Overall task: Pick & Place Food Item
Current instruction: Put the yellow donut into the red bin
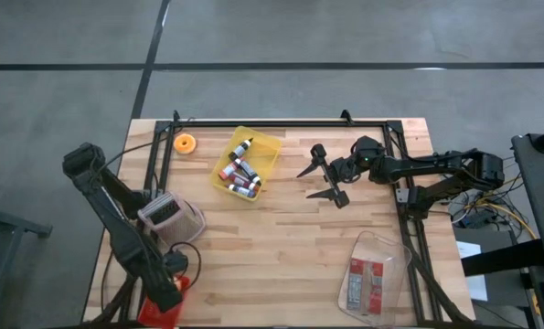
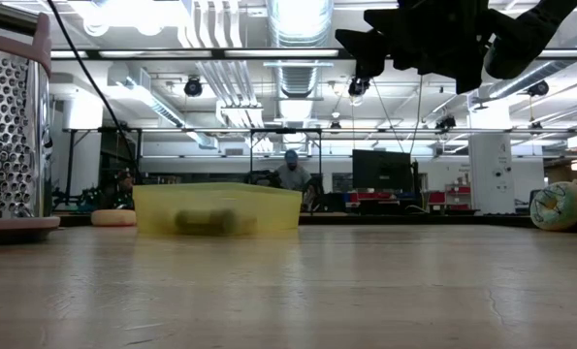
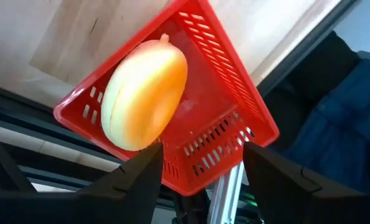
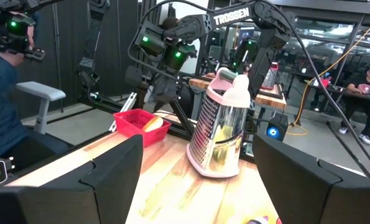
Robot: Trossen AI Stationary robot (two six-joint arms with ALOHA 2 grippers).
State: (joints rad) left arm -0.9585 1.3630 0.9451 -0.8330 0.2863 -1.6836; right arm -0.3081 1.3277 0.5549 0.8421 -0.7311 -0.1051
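The left gripper (image 3: 200, 165) hangs spread and empty over the red basket (image 3: 234, 81) at the table's 7 o'clock corner, apparently because the peach-like fruit (image 3: 144, 93) lies inside; only the wrist views show that fruit; the right gripper (image 1: 325, 180), agape, waits near 1 o'clock.

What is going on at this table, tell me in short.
The left end effector hangs open right over a red basket at the table's near left corner, where a peach-like food item lies inside, not gripped. The right end effector is open too, raised above the table's middle, holding nothing. A cheese grater stands near the basket, a yellow bin of small bottles sits toward the back, and a clear container lies at the right front.
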